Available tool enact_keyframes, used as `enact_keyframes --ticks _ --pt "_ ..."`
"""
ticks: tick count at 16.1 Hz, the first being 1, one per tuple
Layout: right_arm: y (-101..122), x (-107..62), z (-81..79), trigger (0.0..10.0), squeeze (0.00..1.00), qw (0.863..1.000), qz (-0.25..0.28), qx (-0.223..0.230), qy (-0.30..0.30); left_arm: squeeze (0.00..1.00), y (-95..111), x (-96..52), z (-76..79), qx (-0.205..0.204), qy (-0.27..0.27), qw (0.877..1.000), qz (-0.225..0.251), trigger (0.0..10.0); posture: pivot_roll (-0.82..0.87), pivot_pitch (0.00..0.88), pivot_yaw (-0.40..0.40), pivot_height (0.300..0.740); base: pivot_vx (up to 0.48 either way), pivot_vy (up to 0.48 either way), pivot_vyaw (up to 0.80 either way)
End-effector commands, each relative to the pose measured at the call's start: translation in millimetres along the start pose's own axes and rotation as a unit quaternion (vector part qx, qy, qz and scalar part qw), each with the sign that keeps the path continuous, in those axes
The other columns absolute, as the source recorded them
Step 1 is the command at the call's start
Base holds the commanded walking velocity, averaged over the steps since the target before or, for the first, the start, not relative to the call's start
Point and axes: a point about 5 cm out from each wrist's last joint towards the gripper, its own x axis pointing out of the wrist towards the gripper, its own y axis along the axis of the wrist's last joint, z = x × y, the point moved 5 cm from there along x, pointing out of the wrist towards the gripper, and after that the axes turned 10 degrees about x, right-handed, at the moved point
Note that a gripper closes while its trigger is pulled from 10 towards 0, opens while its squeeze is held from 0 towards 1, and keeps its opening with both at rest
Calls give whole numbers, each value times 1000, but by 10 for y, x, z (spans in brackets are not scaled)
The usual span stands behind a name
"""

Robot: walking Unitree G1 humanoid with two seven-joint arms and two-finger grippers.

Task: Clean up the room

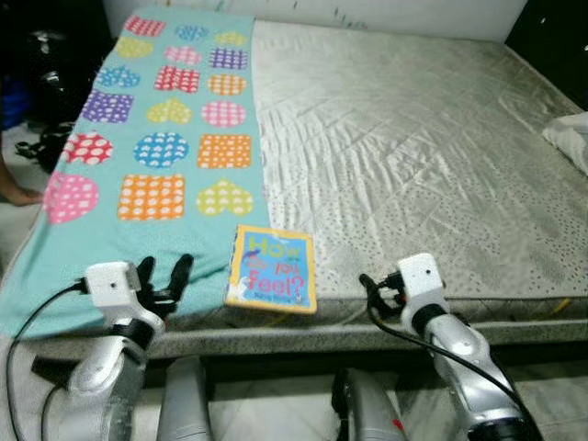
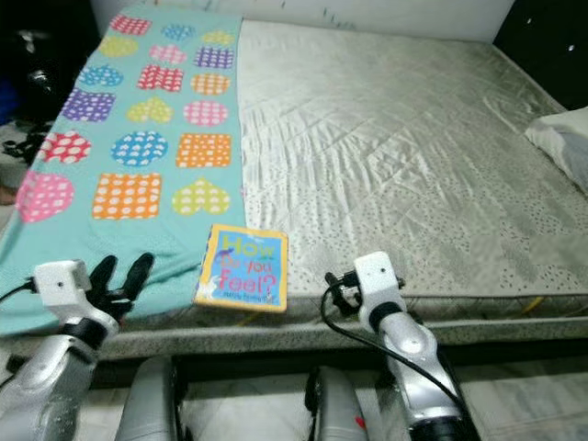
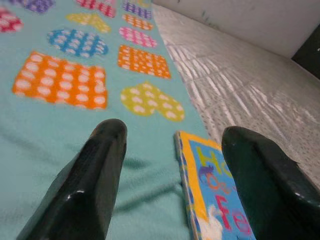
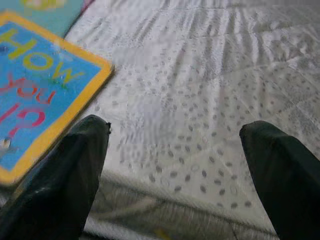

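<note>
Book point(image 1: 272, 268) at the near edge of the bed point(image 1: 413, 165)
Blue cover, yellow border, partly on the teal blanket point(image 1: 156, 156). Left gripper point(image 1: 165, 274) and right gripper point(image 1: 375, 289) flank it, both spread, grasping nothing. The pillow point(image 1: 571, 138) is cut off.

From my head cam, most of what I'm looking at is a big silver-grey quilted mattress point(image 1: 413, 156) with a dotted pattern, running off toward 12 o'clock, where it meets a plain white wall point(image 1: 386, 14). A teal blanket point(image 1: 101, 230) with polka-dot hearts, squares and circles lies flat along the mattress's side from 8 up to 11 o'clock. A rumpled white pillow point(image 1: 571, 138) pokes in at 3. At 9 there's someone's bare foot point(image 1: 14, 191) on the floor, with dark clutter point(image 1: 46, 83) I can't identify around 10.
</note>
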Motion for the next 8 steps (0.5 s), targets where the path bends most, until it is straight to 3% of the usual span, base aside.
enact_keyframes --ticks 1,5,8 --pt "-34 -37 90 10000 0 1000 -7 -2 -9 0 4 8 71 -3 -10 1000 -1 10000 -32 116 -91 549 315 0 0" --pt "-36 -35 90 10000 0 1000 -7 -2 -11 0 0 10 63 -2 -10 1000 -2 10000 -33 115 -89 549 294 0 0" --pt "-42 -37 93 10000 0 1000 -7 -4 -11 0 -9 8 17 -3 5 1000 -6 10000 -31 115 -87 549 0 0 0"
